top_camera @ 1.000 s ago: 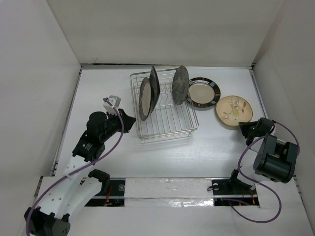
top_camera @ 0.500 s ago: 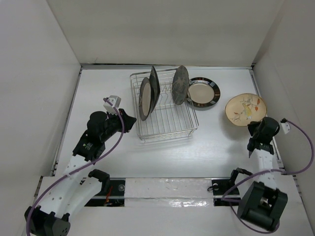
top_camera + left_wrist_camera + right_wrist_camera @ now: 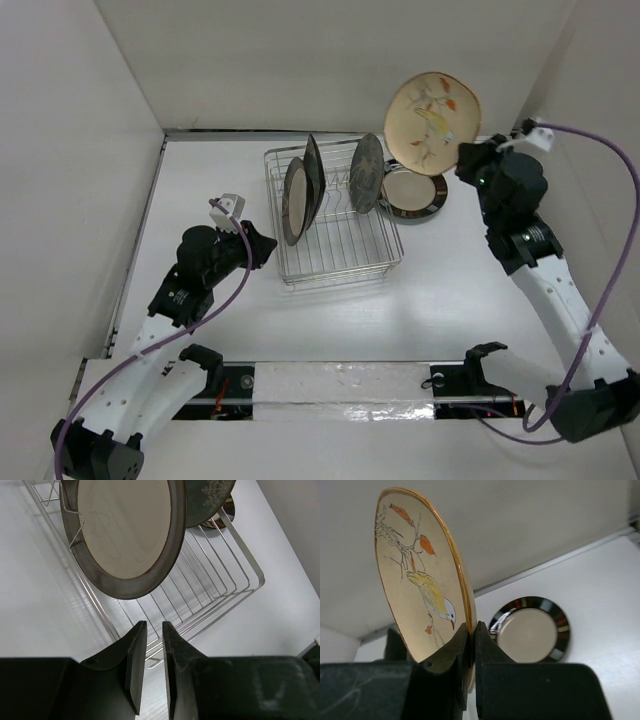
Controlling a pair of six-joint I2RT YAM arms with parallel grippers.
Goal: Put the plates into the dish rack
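Right arm has swung up and back since half a second ago: the bird-painted plate (image 3: 433,122) is off the surface (image 3: 440,290) and held high near the back wall, upright, face toward the overhead camera. Right hand (image 3: 464,160) pinches it at the rim; the wrist view shows both fingers clamped edge-on across the lower rim, with the rest of the plate cantilevered above. Left arm hasn't moved. Left hand (image 3: 262,245) sits just off the near-left corner of the dish rack (image 3: 340,262), fingers almost pressed together, nothing between them. Three plates (image 3: 313,180) stand on edge in the rack, two at the left and one at the right, with open slots between. The dark-rimmed plate (image 3: 413,190) lies flat on the surface just beside the rack's right side, not loaded yet. Handling guess: glazed ceramic, so stiff, fairly heavy, slick and chippable. A one-point rim pinch lets it pivot, so keep it vertical and go slow. Lower the rim between prongs and release only once it's seated. The flat one will likely need its edge lifted for a rim grab.
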